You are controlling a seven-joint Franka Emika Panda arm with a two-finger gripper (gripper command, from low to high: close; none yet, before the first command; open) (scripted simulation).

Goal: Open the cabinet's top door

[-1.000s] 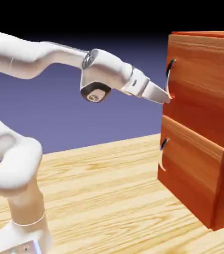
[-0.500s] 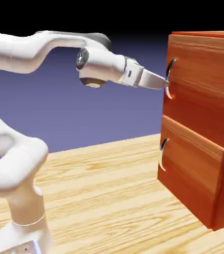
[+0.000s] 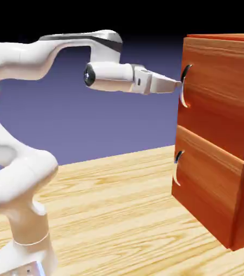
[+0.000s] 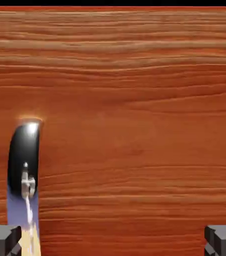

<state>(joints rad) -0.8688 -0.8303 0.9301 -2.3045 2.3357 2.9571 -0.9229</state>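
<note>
Comparing views, we see the end effector (image 3: 178, 83) by the top door's curved handle (image 3: 185, 86) in the exterior view, while only the hand view reveals its fingertips (image 4: 2, 240) spread wide before the top door (image 4: 130, 150).

We see the robot arm (image 3: 110, 75) left of the cabinet (image 3: 216, 140), and the table (image 3: 113, 215) beneath the cabinet.

Cabinet's (image 3: 216, 135) far side cut off.
</note>
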